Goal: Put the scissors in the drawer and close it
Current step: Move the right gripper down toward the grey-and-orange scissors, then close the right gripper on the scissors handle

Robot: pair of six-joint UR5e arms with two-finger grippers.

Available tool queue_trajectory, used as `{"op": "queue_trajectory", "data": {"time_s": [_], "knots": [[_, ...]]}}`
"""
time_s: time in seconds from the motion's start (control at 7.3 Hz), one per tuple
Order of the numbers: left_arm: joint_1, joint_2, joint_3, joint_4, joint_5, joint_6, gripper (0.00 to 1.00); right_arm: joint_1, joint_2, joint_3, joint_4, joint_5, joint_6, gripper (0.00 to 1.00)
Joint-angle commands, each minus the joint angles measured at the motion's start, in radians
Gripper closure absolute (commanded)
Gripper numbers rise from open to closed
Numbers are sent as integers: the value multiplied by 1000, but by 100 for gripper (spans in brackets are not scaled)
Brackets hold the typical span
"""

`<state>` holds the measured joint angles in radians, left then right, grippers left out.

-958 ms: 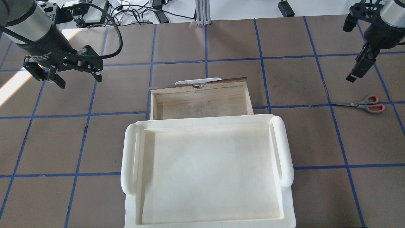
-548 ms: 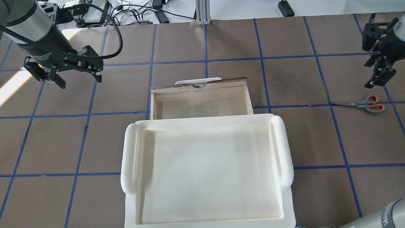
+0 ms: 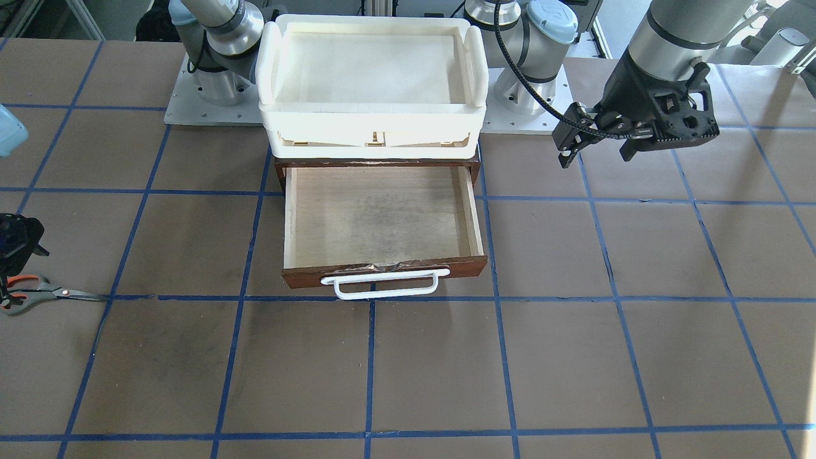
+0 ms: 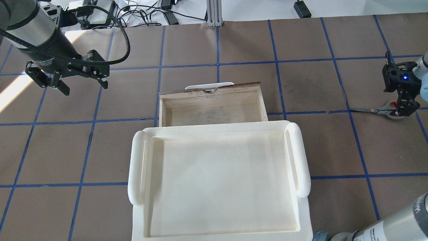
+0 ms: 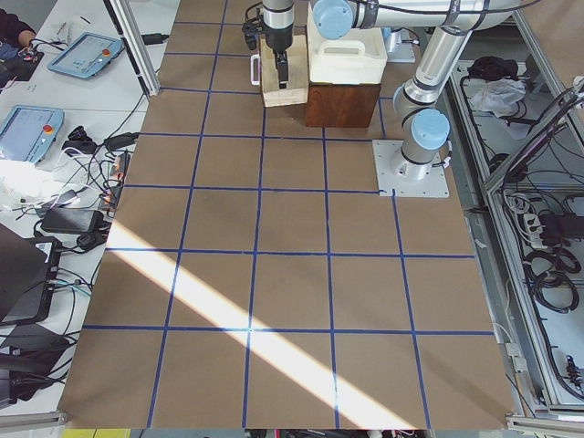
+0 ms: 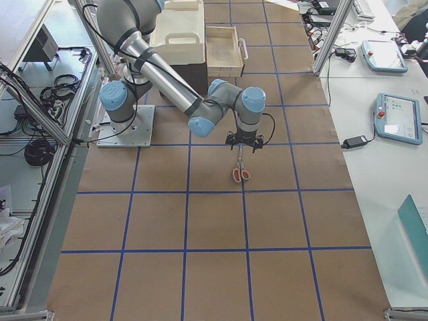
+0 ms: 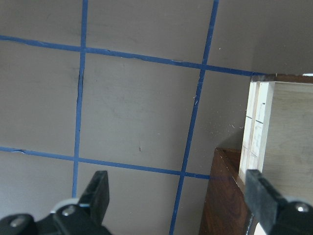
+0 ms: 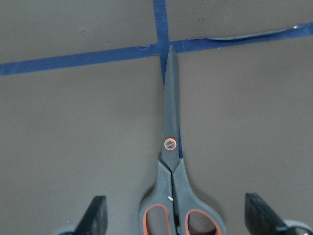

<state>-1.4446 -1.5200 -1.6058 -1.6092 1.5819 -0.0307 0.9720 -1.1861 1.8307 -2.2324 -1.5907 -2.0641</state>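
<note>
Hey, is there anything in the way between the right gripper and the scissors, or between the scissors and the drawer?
Nothing visible does. The open right gripper hangs just over the handles of the scissors, and the stretch of table from there to the open drawer shows no objects.

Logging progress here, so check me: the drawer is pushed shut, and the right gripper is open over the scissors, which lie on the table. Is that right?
One thing is off: the drawer is pulled open, not shut, and empty, as the exterior front-facing view shows. The right gripper is indeed open over the scissors, which lie on the table.
</note>
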Motion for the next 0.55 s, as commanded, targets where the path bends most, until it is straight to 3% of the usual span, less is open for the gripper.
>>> {"op": "queue_trajectory", "data": {"time_s": [0.0,0.41], "knots": [[1,3,-3,0,0,0,0,-9,33,22,-30,36,-62,0],[1,3,-3,0,1,0,0,-9,54,29,-59,60,-85,0]]}}
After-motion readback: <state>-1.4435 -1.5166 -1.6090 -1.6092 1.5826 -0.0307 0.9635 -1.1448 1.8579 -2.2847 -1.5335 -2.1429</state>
